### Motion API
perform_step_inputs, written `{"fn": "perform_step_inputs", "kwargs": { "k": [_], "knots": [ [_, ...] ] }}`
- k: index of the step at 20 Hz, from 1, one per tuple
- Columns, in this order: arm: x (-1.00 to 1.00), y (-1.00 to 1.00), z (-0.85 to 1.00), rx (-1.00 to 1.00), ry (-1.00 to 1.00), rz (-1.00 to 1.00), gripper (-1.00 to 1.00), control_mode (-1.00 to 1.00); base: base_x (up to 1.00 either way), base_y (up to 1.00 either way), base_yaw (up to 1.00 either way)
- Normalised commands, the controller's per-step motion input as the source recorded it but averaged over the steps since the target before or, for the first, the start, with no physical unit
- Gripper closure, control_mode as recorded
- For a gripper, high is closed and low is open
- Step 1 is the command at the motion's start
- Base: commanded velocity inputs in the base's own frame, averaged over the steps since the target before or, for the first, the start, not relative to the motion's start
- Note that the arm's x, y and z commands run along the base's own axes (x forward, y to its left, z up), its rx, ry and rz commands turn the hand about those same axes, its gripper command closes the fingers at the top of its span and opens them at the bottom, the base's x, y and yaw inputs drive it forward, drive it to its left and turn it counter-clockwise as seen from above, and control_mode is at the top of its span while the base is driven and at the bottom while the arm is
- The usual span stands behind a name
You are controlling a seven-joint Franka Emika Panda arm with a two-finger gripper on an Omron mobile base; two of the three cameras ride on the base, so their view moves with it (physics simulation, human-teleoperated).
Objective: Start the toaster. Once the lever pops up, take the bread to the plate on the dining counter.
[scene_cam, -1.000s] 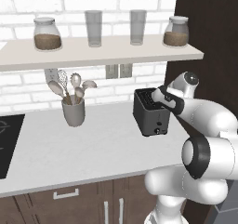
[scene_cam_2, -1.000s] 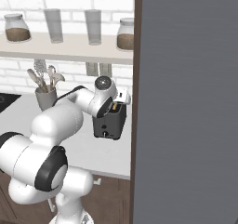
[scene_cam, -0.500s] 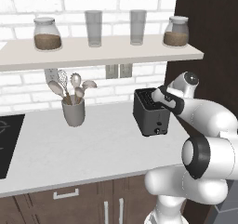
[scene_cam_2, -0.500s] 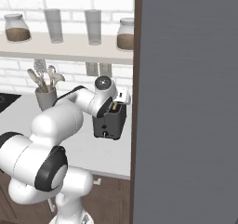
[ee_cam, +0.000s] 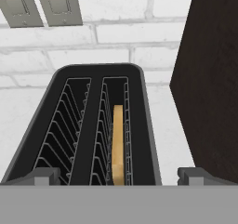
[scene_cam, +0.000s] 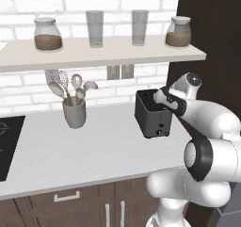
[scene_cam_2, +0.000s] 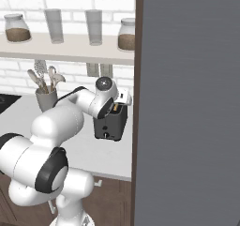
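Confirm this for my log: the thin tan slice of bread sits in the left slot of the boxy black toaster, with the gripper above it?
Not quite: in the hand view the thin tan bread slice stands in the right slot of the boxy black toaster, not the left. The gripper is above it, as you say.

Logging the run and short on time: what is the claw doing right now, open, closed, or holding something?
Claw: open, holding nothing; its tips stand wide apart above the toaster, with the bread sitting in one slot.
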Motion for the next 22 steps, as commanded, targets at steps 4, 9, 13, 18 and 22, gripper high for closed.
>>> {"fn": "perform_step_inputs", "kwargs": {
  "k": [4, 9, 13, 18, 22],
  "knots": [
    [0.0, 0.0, 0.0, 0.0, 0.0, 0.0, -1.0, -1.0, 0.0, 0.0, 0.0],
    [0.0, 0.0, 0.0, 0.0, 0.0, 0.0, -1.0, -1.0, 0.0, 0.0, 0.0],
    [0.0, 0.0, 0.0, 0.0, 0.0, 0.0, -1.0, -1.0, 0.0, 0.0, 0.0],
    [0.0, 0.0, 0.0, 0.0, 0.0, 0.0, -1.0, -1.0, 0.0, 0.0, 0.0],
    [0.0, 0.0, 0.0, 0.0, 0.0, 0.0, -1.0, -1.0, 0.0, 0.0, 0.0]
  ]
}}
